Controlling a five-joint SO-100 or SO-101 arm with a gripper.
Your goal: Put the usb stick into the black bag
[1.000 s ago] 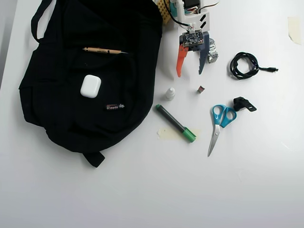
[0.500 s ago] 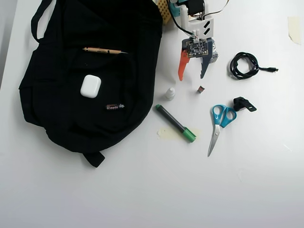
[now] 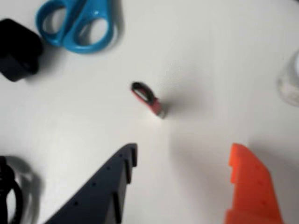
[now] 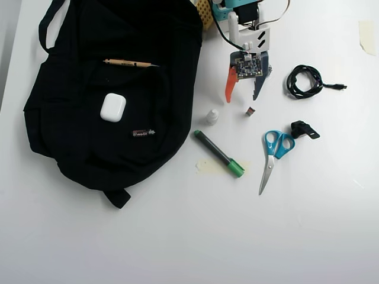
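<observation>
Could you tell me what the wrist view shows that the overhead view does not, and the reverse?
Only the wrist view shows the usb stick close up: dark red body, silver end. Only the overhead view shows the black bag carrying a white case and a pencil, plus the green-capped marker. Both show the open gripper, the stick on the table beyond its fingertips, and the blue scissors.

I count, on my overhead view:
black bag (image 4: 112,94): one
usb stick (image 4: 250,111): one
scissors (image 4: 272,151): one pair
marker (image 4: 219,154): one
pencil (image 4: 127,63): one
white case (image 4: 112,107): one
thin dark stick (image 4: 143,133): one
small white bottle (image 4: 212,116): one
coiled cable (image 4: 305,81): one
black clip (image 4: 303,129): one
tape scraps on the table: two that I can make out
</observation>
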